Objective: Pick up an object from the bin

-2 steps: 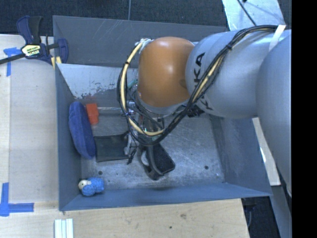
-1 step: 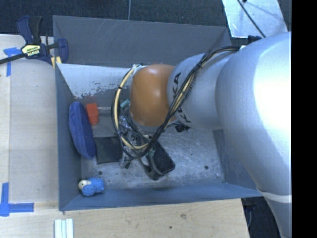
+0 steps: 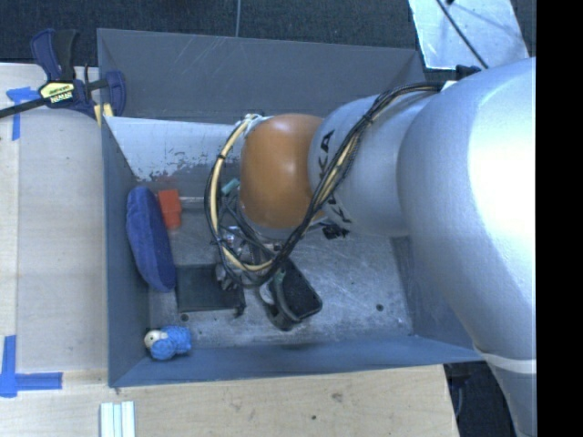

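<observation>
Flat black square pad, perhaps foam, lying flat on the bin floor, towards its near-left corner

Looking down into grey bin from above, tilting somewhat off vertical. Sitting fairly near, framing all four bin walls with little margin. Facing far wall at frame top; catching arm entering from right.
</observation>
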`<move>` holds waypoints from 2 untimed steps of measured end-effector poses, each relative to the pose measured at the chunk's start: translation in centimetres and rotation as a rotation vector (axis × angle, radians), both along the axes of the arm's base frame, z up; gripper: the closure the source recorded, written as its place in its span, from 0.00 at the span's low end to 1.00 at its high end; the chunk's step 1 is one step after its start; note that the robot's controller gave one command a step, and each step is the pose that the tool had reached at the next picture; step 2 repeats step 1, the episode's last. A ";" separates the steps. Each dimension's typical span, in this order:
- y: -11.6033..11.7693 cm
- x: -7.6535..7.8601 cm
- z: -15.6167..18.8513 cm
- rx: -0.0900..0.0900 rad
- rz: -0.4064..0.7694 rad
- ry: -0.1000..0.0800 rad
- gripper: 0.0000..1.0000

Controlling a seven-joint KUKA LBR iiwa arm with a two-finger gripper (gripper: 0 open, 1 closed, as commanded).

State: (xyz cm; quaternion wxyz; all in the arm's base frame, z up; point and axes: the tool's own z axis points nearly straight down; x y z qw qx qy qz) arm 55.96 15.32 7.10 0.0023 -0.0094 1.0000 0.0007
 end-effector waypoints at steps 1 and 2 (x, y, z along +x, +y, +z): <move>0.5 -1.5 15.9 0.000 -0.024 0.000 1.00; 0.5 -1.5 15.9 0.000 -0.024 0.000 1.00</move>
